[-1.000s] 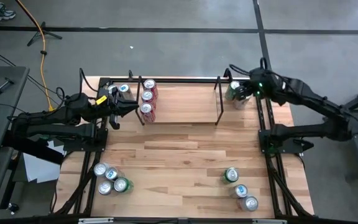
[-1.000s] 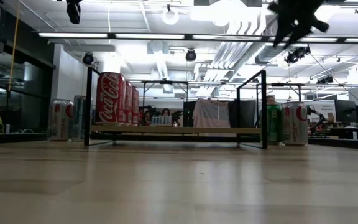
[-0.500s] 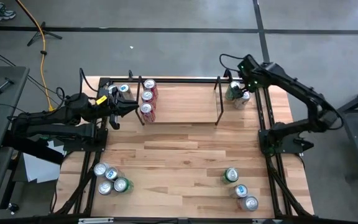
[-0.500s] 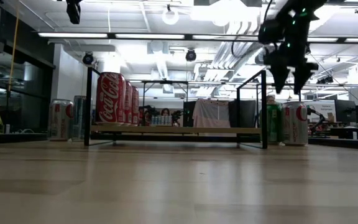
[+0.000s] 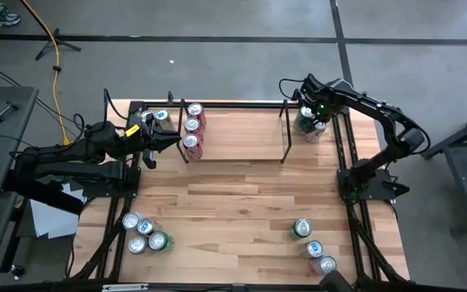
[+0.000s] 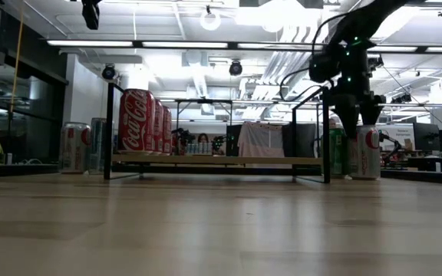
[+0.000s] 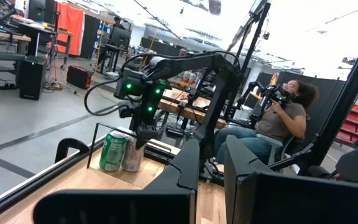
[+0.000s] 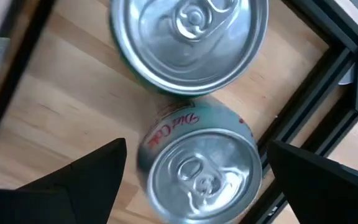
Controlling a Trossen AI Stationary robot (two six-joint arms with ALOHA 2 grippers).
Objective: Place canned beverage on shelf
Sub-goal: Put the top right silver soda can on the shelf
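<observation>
Silver can (image 8: pixel 201 168) now straddled; right gripper (image 8: pixel 194 171) lowered, opened wide.

glossy metal cans (image 8: pixel 197 168), matt wood table (image 5: pixel 242 203)

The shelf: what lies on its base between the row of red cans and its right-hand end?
In the high view, nothing: the shelf base is bare wood from the red cans to its right end.

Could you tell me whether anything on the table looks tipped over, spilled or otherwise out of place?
Nothing stands out. The three red cans stand upright in a row on the shelf, and the other cans stand upright in their clusters. The right pincer hangs open above the silver Diet Coke can.
</observation>
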